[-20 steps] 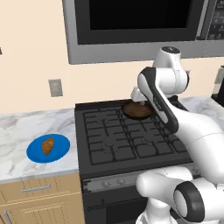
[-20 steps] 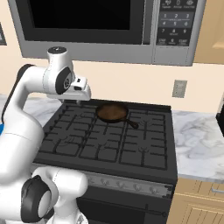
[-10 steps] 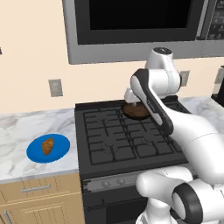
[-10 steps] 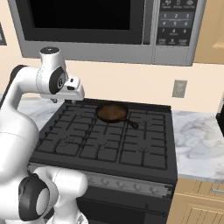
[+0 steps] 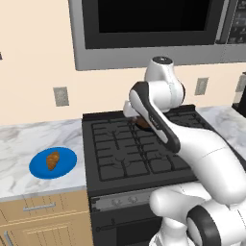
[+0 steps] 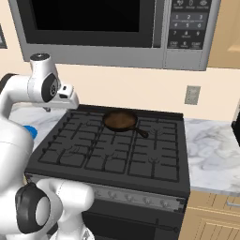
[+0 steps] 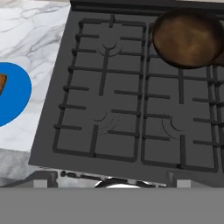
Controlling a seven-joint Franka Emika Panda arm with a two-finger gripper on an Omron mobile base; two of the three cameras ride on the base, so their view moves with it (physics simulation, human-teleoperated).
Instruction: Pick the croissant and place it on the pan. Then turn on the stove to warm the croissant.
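Croissant rests on blue plate, well left of gripper, whose state is unclear.

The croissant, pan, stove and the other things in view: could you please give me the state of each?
croissant: lying on the blue plate, not picked up.
pan: empty, upright on the stove's back grate, handle toward the wall outlet side.
stove: no flame visible at any burner.
microwave: door shut.
gripper: jaws open, holding nothing.
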